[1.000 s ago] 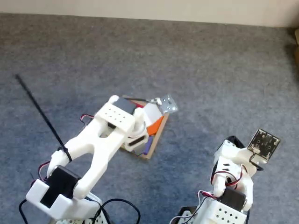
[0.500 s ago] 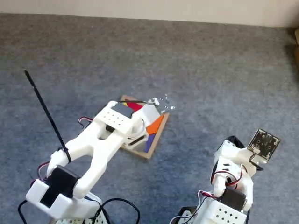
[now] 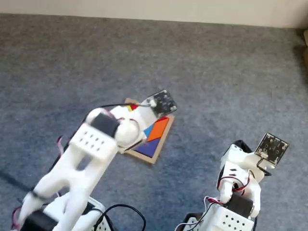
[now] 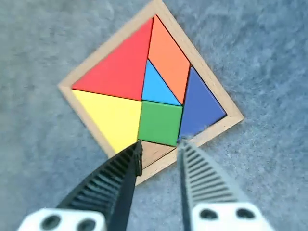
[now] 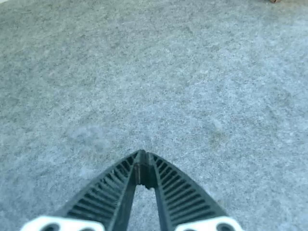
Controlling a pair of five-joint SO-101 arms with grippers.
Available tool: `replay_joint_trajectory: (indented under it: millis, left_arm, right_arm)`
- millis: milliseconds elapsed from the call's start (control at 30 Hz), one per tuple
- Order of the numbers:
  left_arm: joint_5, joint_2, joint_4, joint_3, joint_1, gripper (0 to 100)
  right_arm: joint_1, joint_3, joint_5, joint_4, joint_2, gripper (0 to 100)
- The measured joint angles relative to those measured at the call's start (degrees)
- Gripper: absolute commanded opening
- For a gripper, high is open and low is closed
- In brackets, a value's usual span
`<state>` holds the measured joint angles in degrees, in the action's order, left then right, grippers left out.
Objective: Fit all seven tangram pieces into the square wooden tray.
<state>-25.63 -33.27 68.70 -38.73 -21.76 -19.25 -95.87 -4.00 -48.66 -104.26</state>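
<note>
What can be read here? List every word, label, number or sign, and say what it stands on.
None can be read. The tangram pieces and the wooden tray are plain, with no print. The left arm and the right arm show no legible marks.

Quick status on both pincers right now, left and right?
Left pincer: open, empty, over the square wooden tray.
Right pincer: closed, empty, above the grey carpet.
</note>
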Motion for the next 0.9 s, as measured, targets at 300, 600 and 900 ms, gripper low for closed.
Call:
replay_joint_trajectory:
  millis: [300,600,900]
  left_arm:
    - [8.6,-20.3,0.0,-7.4,9.2,1]
    - [14.5,-40.5,0.0,-20.2,15.6,1]
    - [15.8,-59.4,-1.7,-36.0,19.2,1]
  right_arm:
    - [1.1,0.0,0.0,0.0,0.0,0.9]
    - [10.0,0.0,0.0,-4.4,0.0,0.9]
    - [12.5,0.0,0.0,-6.6,0.0,0.9]
